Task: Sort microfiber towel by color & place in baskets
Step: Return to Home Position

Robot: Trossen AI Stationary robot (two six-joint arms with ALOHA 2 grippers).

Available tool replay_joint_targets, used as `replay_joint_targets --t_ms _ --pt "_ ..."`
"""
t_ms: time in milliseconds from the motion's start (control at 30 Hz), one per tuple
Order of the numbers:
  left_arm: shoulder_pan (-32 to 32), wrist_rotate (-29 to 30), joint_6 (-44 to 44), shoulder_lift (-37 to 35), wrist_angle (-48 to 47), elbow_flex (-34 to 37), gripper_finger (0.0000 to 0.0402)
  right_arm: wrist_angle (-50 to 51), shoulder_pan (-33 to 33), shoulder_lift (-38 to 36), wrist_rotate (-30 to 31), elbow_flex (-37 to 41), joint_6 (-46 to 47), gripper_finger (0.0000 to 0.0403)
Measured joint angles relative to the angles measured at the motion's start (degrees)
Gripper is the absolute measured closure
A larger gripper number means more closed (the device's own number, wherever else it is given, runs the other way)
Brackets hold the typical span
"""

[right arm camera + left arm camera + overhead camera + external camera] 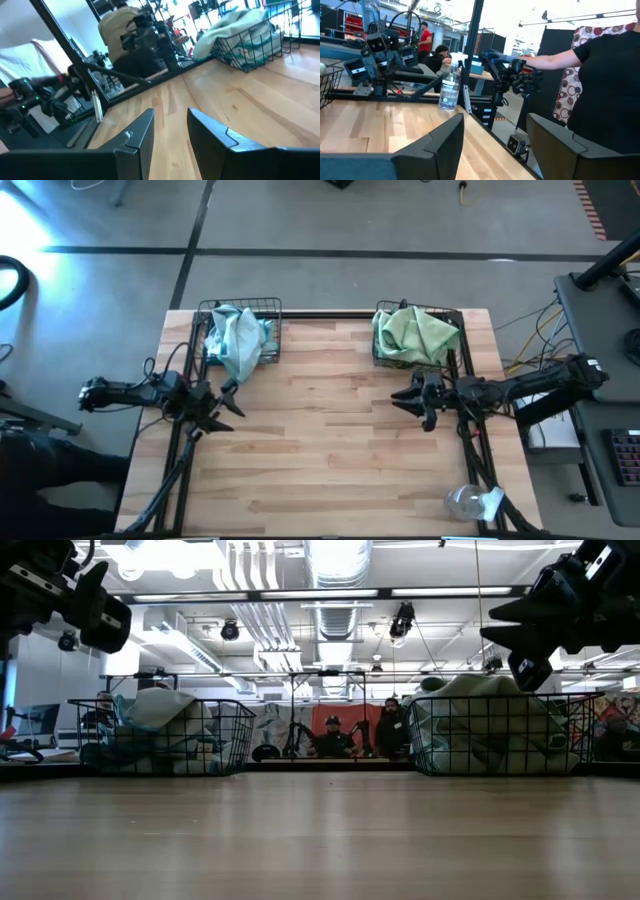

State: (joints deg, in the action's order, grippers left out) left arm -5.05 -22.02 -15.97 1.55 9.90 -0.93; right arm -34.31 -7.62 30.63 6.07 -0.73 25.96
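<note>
Heaped in the left basket [272,307] are the blue towels [238,340], and the green towels [412,332] fill the right basket [458,320] — both baskets stand at the far edge of the wooden surface [330,450]. The left claw [226,406] hovers over the surface's left side, just nearer than its basket, fingers spread wide and empty. The right claw [412,402] mirrors it on the right — fingers parted less widely, gripping nothing.

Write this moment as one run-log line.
blue towels: left basket | green towels: right basket | left gripper: open, empty, raised | right gripper: open, empty, raised
</note>
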Motion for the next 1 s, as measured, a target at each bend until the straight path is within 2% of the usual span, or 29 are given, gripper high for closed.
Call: replay_joint_targets --t_ms 300,667,900,1000 --pt "0.01 0.02 0.00 -1.56 0.17 -0.07 0.0201 1.08 0.00 -7.68 -0.02 0.04 0.00 0.0291" --pt "-0.01 0.02 0.00 -1.56 -0.03 0.31 0.0201 1.01 0.04 -20.38 0.00 0.07 0.00 0.0291" --pt "-0.01 0.02 0.00 -1.56 -0.08 0.33 0.0201 1.64 0.04 -22.57 -0.02 0.11 -0.02 0.0291" --pt "-0.01 0.02 0.00 -1.56 -0.10 0.33 0.0201 5.14 0.04 -23.93 -0.02 0.11 -0.02 0.0291"
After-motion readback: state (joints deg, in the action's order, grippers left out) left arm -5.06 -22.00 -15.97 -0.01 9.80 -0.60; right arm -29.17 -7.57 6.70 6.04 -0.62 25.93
